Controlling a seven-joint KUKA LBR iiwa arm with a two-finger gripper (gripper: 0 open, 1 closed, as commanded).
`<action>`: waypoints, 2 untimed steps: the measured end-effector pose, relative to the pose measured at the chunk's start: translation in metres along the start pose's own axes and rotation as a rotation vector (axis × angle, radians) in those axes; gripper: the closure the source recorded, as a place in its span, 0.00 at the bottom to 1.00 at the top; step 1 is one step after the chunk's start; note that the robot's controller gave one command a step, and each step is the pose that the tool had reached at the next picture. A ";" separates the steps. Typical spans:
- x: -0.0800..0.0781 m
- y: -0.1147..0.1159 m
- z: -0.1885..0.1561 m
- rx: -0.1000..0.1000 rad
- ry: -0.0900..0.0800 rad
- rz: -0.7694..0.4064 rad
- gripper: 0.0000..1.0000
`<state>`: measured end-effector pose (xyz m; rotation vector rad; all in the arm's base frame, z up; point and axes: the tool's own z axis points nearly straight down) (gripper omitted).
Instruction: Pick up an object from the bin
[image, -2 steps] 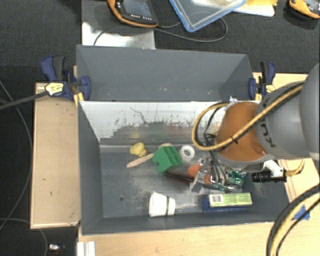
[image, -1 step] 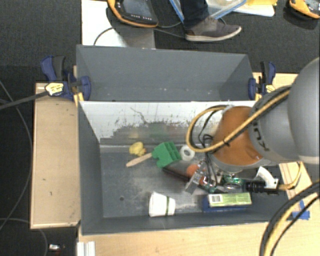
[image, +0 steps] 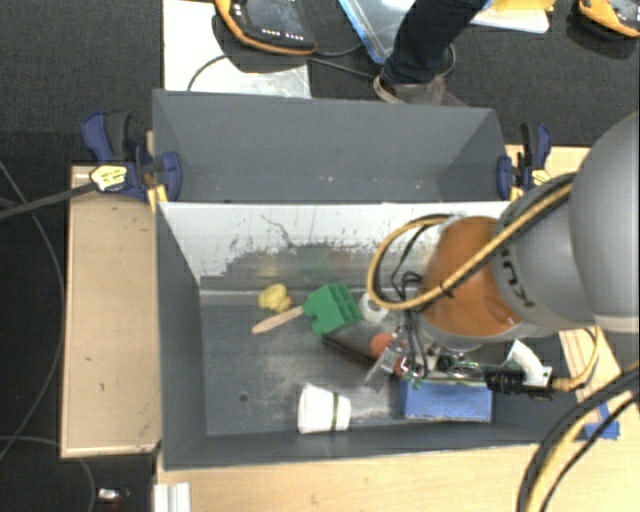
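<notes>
Nearest the front wall of the bin (image: 180, 400) lie a white cup (image: 323, 410) on its side and, to its right, a blue block (image: 447, 401). Just above the block's left end the tool (image: 393, 362) hangs low over the red-tipped dark marker (image: 352, 347) at mid-floor; whether it is open or closed cannot be told. Farther back lie a green block (image: 333, 307), a wooden stick (image: 276, 320) and a yellow lump (image: 273, 297).

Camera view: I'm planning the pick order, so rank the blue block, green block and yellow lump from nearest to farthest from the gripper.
1. Blue block, right beside the gripper, toward the bin's front.
2. Green block, up-left.
3. Yellow lump, farthest left.
</notes>
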<state>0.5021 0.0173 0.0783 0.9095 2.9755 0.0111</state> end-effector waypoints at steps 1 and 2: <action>-0.007 0.000 0.005 -0.003 -0.006 -0.016 1.00; 0.001 0.001 -0.009 -0.002 -0.004 -0.012 1.00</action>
